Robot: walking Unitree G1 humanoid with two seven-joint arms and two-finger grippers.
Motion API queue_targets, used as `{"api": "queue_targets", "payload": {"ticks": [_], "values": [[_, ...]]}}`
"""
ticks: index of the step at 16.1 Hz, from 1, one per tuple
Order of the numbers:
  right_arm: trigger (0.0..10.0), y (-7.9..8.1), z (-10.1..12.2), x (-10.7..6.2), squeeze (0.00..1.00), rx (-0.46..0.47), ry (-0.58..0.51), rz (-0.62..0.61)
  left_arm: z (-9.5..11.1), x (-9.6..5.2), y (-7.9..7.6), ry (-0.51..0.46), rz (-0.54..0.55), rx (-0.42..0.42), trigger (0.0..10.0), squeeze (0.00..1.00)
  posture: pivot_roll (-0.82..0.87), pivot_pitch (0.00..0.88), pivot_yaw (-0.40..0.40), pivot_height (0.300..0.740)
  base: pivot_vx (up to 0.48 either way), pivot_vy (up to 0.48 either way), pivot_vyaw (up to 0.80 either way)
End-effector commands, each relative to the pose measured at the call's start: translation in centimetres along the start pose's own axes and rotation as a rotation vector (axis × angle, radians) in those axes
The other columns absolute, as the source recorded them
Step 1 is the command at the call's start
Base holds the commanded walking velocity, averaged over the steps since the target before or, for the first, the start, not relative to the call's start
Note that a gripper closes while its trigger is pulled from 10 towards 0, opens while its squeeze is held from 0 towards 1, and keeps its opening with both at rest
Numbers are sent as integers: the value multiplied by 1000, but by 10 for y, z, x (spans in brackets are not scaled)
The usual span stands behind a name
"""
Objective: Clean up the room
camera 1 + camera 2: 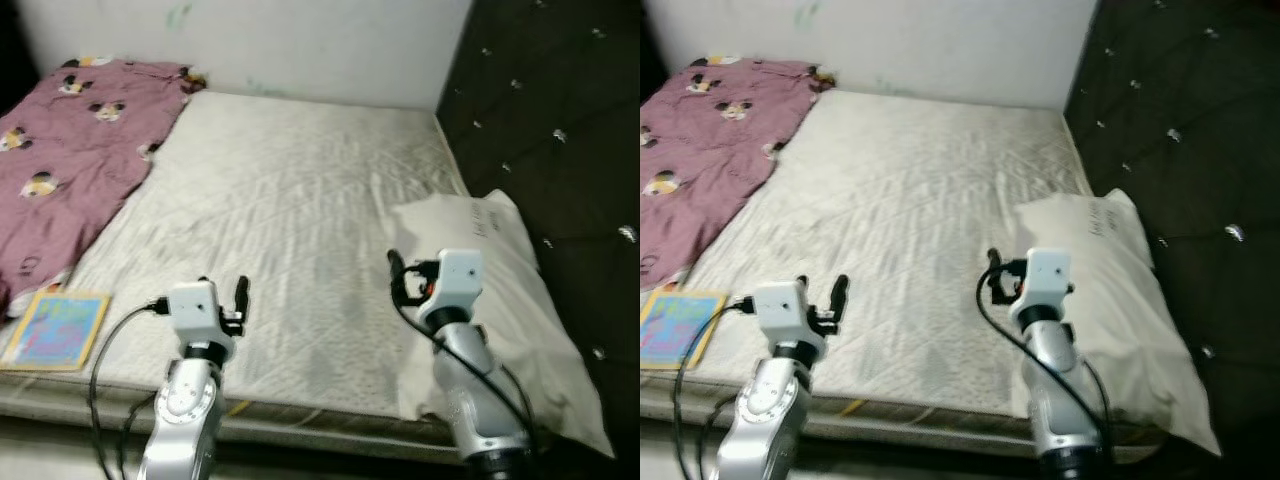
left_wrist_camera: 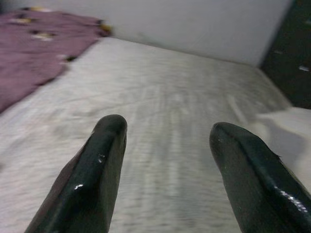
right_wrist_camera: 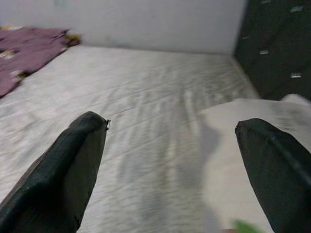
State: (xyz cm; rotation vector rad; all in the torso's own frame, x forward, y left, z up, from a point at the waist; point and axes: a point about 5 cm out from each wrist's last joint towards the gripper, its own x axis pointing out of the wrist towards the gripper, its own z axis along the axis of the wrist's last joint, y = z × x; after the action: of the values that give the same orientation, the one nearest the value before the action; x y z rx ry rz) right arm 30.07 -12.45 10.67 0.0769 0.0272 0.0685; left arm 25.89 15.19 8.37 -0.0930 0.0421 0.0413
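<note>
A bare grey-white mattress (image 1: 290, 200) lies before me. A purple cartoon-print blanket (image 1: 70, 150) is crumpled over its far left side. A white pillow (image 1: 505, 300) rests at the right, against the dark headboard. A colourful book (image 1: 58, 328) lies at the mattress's near left edge. My left gripper (image 1: 225, 290) hovers open over the near edge, right of the book, holding nothing (image 2: 167, 128). Just left of the pillow's near end is my right gripper (image 1: 412, 270), also open and holding nothing (image 3: 172, 124).
A dark tufted headboard (image 1: 560, 130) runs along the right side. A pale wall (image 1: 300, 40) closes the far end. The mattress's front edge (image 1: 300, 415) sits just below my arms.
</note>
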Motion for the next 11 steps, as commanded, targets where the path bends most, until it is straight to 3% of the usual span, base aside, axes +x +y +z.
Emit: {"api": "queue_targets", "payload": {"ticks": [1,5,11], "values": [[10000,-2,2,0,0,-21,-9,3,2,1,-2,-5,1,-6,10000,0,17,61,-42,740,0,480,0],[10000,-3,0,1,0,-22,-2,1,3,1,-2,-12,0,-8,10000,0,21,61,-45,740,0,442,0],[10000,-1,-4,1,0,-21,13,5,5,0,-4,-25,-28,-12,10000,0,27,59,-46,740,0,0,0]]}}
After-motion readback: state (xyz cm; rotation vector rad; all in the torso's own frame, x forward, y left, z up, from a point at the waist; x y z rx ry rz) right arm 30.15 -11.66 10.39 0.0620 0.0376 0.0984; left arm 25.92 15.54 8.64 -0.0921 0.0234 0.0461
